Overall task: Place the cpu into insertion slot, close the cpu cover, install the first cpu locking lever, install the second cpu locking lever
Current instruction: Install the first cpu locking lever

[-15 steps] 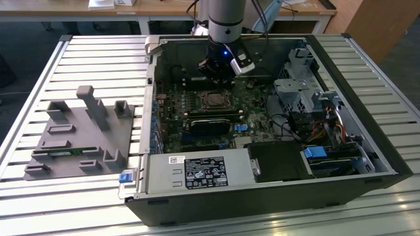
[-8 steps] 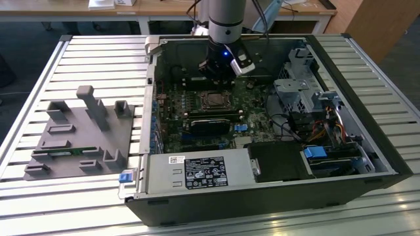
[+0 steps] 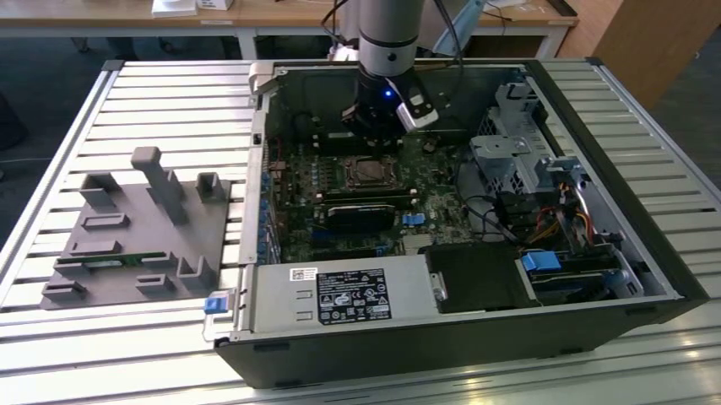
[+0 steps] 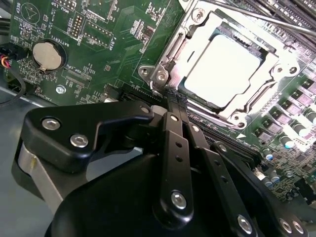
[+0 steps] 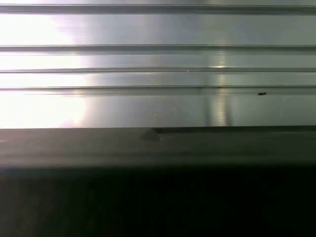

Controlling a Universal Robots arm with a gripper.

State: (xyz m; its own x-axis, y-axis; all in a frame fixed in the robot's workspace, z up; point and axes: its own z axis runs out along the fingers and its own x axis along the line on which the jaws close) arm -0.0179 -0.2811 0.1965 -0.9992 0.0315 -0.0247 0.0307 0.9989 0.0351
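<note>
The cpu [image 4: 222, 71] lies with its pale face up in the insertion slot [image 3: 370, 171] of the green motherboard. The silver cpu cover [image 4: 247, 106] lies flat around it, the chip showing through its window. A thin metal lever rod [image 4: 256, 18] runs along the socket's far side. My gripper [image 4: 176, 97] is shut, its two black fingers [image 4: 173, 133] pressed together with nothing seen between them. The tips are at the socket's edge, near a corner screw [image 4: 160, 75]. In the exterior view the gripper [image 3: 377, 126] hangs just behind the socket inside the case.
The open computer case [image 3: 631, 253] lies on a slatted aluminium table [image 3: 169, 110]. A black card [image 3: 366, 215] and a labelled power-supply box [image 3: 338, 295] sit in front of the socket, drive cages [image 3: 512, 156] on the exterior view's right. A grey fixture [image 3: 135, 228] stands at its left.
</note>
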